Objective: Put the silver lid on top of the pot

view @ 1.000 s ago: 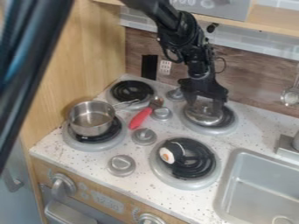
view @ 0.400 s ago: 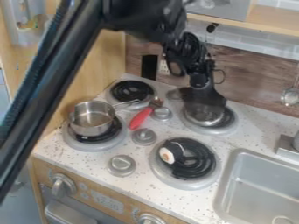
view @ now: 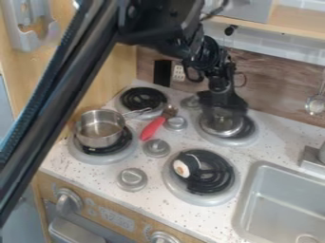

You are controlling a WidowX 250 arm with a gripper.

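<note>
Speckled white and grey, the counter (view: 276, 137) of a toy kitchen spreads below a pale wooden side panel (view: 117, 69) and a brown wood-grain backsplash (view: 279, 85) with a strip of light tile (view: 273, 53) above it. The black robot arm (view: 54, 111) crosses from the upper left, over the side panel. A grey sink (view: 276, 204) is set into the surface at the lower right, with a wooden shelf (view: 301, 21) at the top. Along the front edge, a wooden panel carries grey oven knobs, one (view: 68, 201) at the left.

Four black-coiled burners in grey rings mark the stove. The silver pot (view: 95, 138), its top uncovered, sits upright on the near-left burner (view: 95, 157), its handle pointing toward the far-left burner (view: 143, 98). At the far-right burner (view: 244, 139), the black pincer (view: 221, 113) hangs over the silver lid (view: 222, 129); how far open it is and whether it grips the lid cannot be told. A red-handled utensil (view: 151, 129) lies between the pot and a small round knob (view: 176, 123). On the wall are a black rectangle (view: 162, 72) and, beside it, a white outlet (view: 179, 73). An egg-patterned piece (view: 182, 169) rests on the near-right burner (view: 203, 198).
</note>
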